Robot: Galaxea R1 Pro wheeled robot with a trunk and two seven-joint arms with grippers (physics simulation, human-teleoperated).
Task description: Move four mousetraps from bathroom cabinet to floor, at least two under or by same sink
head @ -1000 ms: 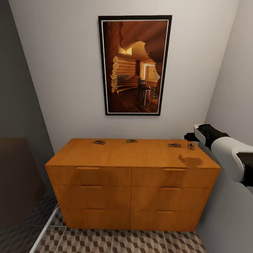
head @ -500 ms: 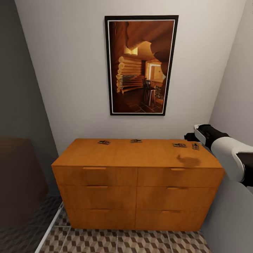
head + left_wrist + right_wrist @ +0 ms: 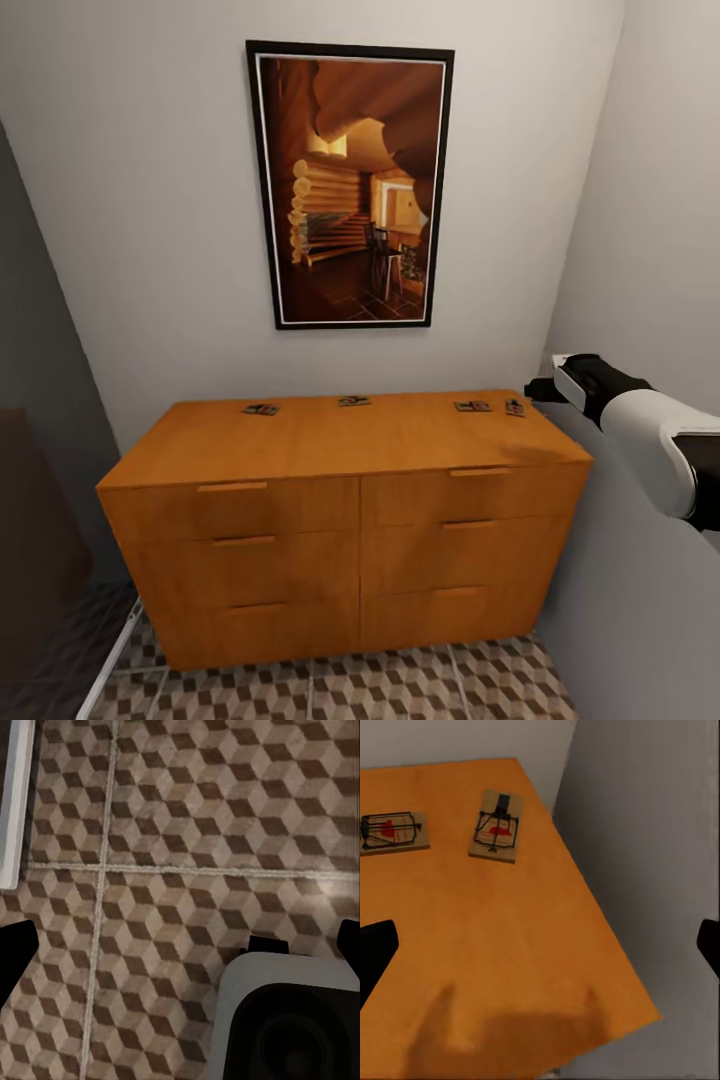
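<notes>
Since all four mousetraps (image 3: 472,406) lie along the back of the cabinet (image 3: 340,440) top, you hold your right gripper (image 3: 540,945) spread wide and empty above its right end, ready to drop on the nearest one.

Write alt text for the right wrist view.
Two mousetraps lie flat and apart near the back right corner of the orange-brown cabinet top, each with black wire and a red spot. A grey wall runs along the cabinet's edge, and the right tool's dark fingertips frame the picture, spread wide.

Right arm (image 3: 650,435) glossy white shell, black wrist section; black fingers (image 3: 375,949); white-grey rounded housing (image 3: 289,1016).
</notes>
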